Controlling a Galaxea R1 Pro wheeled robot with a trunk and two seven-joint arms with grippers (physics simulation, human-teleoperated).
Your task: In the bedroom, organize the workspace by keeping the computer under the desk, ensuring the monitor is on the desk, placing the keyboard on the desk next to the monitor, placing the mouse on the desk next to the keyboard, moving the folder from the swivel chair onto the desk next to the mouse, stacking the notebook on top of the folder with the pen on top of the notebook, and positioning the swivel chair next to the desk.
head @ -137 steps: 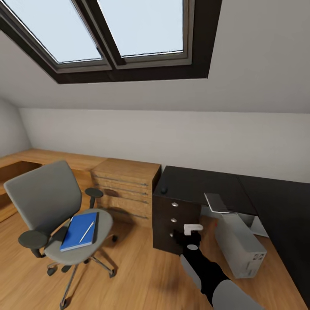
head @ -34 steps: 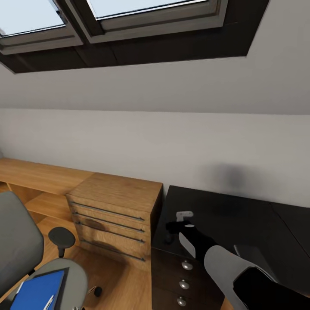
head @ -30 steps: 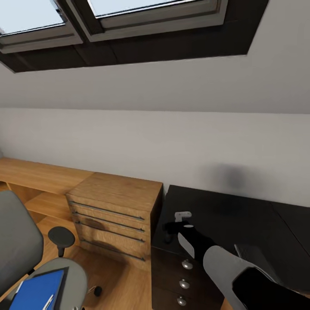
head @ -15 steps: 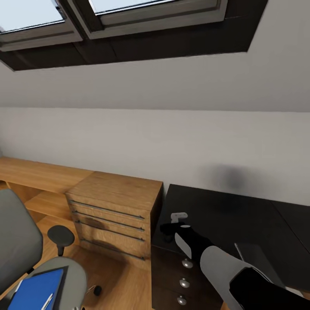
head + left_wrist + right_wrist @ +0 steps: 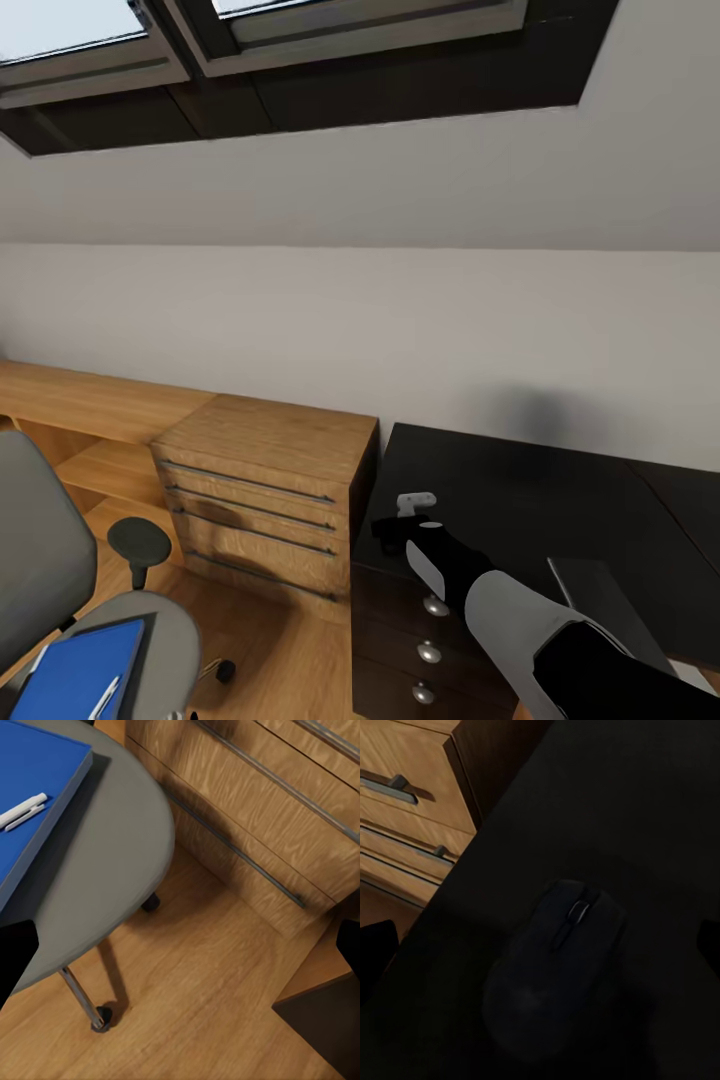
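A small dark mouse (image 5: 556,971) lies on the glossy black desk (image 5: 520,490) near its front left corner. My right gripper (image 5: 541,943) hovers just above the mouse, open, with a finger on either side; in the head view the right gripper (image 5: 390,527) covers that corner. The swivel chair (image 5: 40,570) stands at the left and carries the blue folder (image 5: 30,780) with the white pen (image 5: 22,810) on top. My left gripper (image 5: 180,949) hangs open over the floor beside the chair seat. A flat grey slab (image 5: 600,600), likely the keyboard, rests on the desk. The computer, monitor and notebook are out of view.
A light-wood dresser (image 5: 265,480) with long handles stands against the desk's black drawer unit (image 5: 430,640). Low wooden shelving (image 5: 80,400) runs along the wall. Wood floor (image 5: 210,990) lies between chair and dresser. The sloped ceiling has dark-framed skylights (image 5: 300,60).
Since the oldest frame the camera has come much closer to the desk. Over the last second my right gripper has edged slightly toward the desk's front left corner.
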